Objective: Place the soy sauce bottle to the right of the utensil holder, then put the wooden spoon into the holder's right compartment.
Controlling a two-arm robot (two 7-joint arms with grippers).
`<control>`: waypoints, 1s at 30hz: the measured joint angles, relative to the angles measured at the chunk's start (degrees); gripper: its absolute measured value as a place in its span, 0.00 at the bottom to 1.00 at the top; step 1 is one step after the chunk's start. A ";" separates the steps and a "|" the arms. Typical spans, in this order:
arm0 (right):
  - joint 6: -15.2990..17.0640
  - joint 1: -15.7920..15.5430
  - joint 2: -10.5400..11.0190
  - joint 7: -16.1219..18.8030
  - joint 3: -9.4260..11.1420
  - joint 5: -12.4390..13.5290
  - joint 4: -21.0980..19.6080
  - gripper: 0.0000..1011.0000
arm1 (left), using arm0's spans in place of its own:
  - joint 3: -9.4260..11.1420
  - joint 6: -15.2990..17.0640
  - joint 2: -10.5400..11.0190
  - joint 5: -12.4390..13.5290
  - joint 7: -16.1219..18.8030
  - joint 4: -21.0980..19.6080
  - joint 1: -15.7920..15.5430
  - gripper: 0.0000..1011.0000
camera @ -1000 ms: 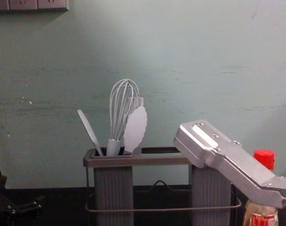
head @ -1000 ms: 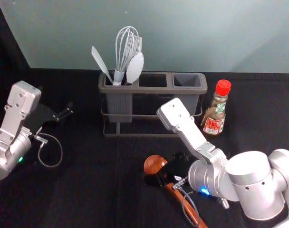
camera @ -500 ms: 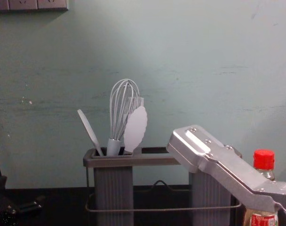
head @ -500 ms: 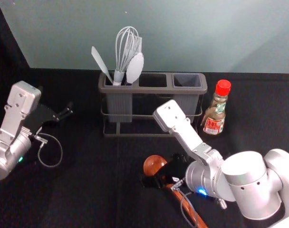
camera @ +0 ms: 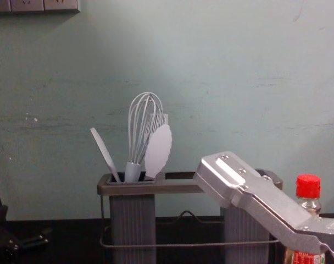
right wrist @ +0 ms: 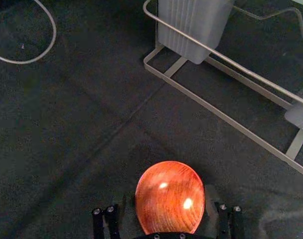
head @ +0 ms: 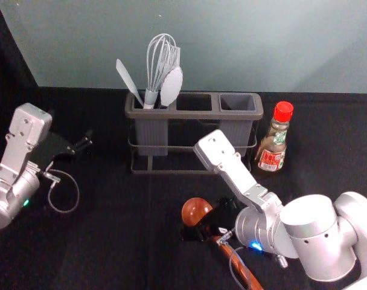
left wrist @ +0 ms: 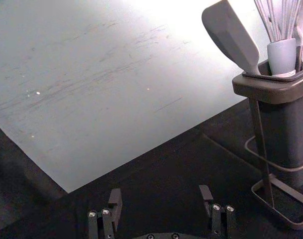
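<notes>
Before the utensil holder (head: 189, 114), your right hand (right wrist: 166, 201) is straddling the wooden spoon (head: 197, 211), its fingers standing well apart to either side of the bowl and apparently gripping nothing. The spoon is lying with its bowl toward the holder and its handle running away from it. You are probably preparing the grasp, so you should be centring the fingers at the neck, just behind the bowl, and squeezing evenly; a pinch on the round bowl could be slipping. When lifting, you should be turning the handle downward and clearing the holder's front rail (camera: 183, 244) before lowering into its right compartment (head: 238, 103). The soy sauce bottle (head: 273, 145) is standing upright just right of the holder, so you should be swinging tightly there; more room is opening in front. Left of the holder, your left hand (left wrist: 160, 194) is hanging wide open, holding nothing.
</notes>
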 joint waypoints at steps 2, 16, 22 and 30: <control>-0.08 -0.03 -0.08 0.17 0.04 -0.14 0.10 0.99 | 0.00 0.00 0.00 0.00 0.00 0.00 0.00 1.00; -0.27 -0.39 -0.63 1.23 0.63 -1.98 0.48 0.99 | 0.00 0.00 0.00 0.00 0.00 0.00 0.00 1.00; -0.49 -0.40 -1.05 1.60 0.79 -2.74 0.87 0.99 | 0.00 0.00 0.00 0.00 0.00 0.00 0.00 1.00; -0.74 -0.46 -1.54 2.00 1.09 -3.64 0.98 0.99 | 0.00 0.00 0.00 0.00 0.00 0.00 0.00 1.00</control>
